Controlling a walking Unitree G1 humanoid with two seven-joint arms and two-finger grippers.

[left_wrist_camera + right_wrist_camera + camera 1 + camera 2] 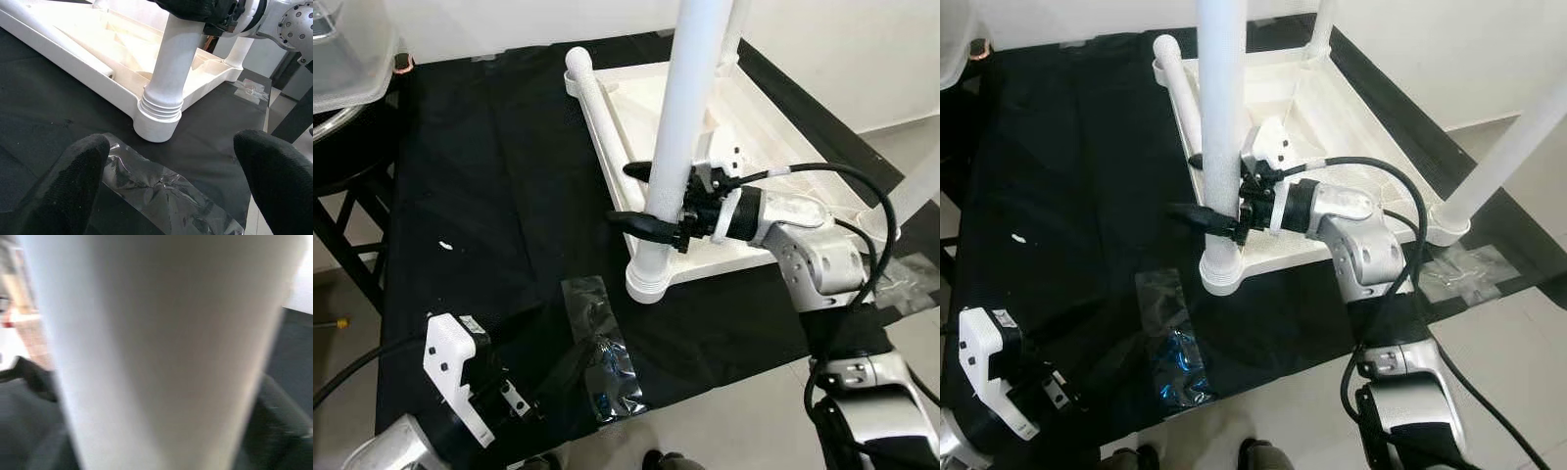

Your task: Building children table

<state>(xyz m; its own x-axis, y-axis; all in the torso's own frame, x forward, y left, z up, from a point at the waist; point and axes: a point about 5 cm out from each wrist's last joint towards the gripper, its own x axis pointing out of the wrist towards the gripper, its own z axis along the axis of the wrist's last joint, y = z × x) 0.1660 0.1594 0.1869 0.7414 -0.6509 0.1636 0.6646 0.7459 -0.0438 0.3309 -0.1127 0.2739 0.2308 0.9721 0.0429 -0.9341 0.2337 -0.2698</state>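
At the near corner of the upturned white plastic tabletop, right gripper fingers straddle the upright white tubular leg, likely steadying it in its socket; left gripper gapes idle above black cloth.

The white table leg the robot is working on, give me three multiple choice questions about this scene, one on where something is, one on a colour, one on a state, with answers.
1. Where does the crumpled clear plastic wrapper lie?
A. On the black cloth, in front of the leg's socket
B. Inside the upturned tabletop
C. On the bare floor tiles

2. What colour is the cloth under the parts?
A. Grey
B. Black
C. Blue

3. How does the right gripper stand to the upright table leg?
A. Open, well away from it
B. Resting flat on the cloth
C. Its fingers sit on either side of the leg, around it

Answers: 1 A, the wrapper lies on the cloth just before the ribbed socket. 2 B, the cloth is black. 3 C, one black finger shows on each side of the leg.
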